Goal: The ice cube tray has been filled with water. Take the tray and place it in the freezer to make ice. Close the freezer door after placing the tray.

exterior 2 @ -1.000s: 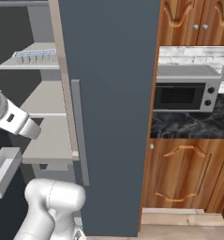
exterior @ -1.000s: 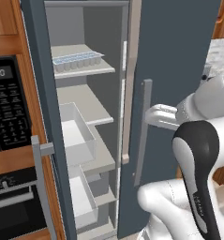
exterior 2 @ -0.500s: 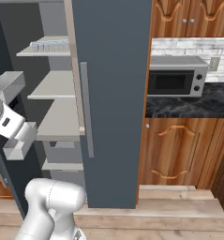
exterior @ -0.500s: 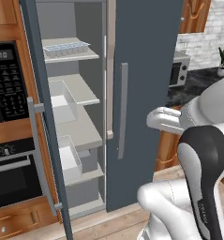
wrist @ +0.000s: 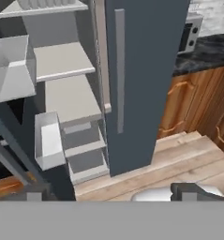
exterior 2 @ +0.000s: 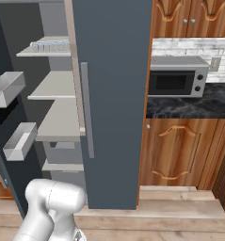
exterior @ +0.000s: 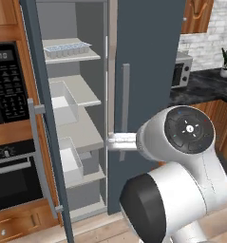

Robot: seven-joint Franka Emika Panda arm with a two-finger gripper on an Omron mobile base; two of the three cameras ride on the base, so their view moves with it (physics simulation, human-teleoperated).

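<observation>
Ice cube tray [exterior: 66, 49] sits on the top shelf [exterior: 73, 57] inside the freezer [exterior: 72, 118], pale blue water [exterior: 62, 48] visible in its cells, long side running along the shelf front. So placement looks done; what's left is the door.

Freezer door [exterior: 41, 123] is swung wide open, seen nearly edge-on in the left base view, long grey handle [exterior: 39, 152] on its outer face. In the right base view its inner side carries two white bins [exterior 2: 8, 88].

Tool [wrist: 111, 196]: both fingertips stand at the bottom corners of the hand view, far apart, nothing between them. Released, holding nothing.

Key relation: from the tool, the tray is up and to the left, deep in the compartment; the open door is further left and nearer, its bins just left of the shelves. The tool looks mostly at the closed fridge door [wrist: 141, 70] straight ahead and the wood floor [wrist: 179, 159] below, well apart from the freezer door.

Judgement: next move needs the tool to get around the outer face of the open door and push it toward the shelves. Risk: clipping the door edge or handle on the swing.
</observation>
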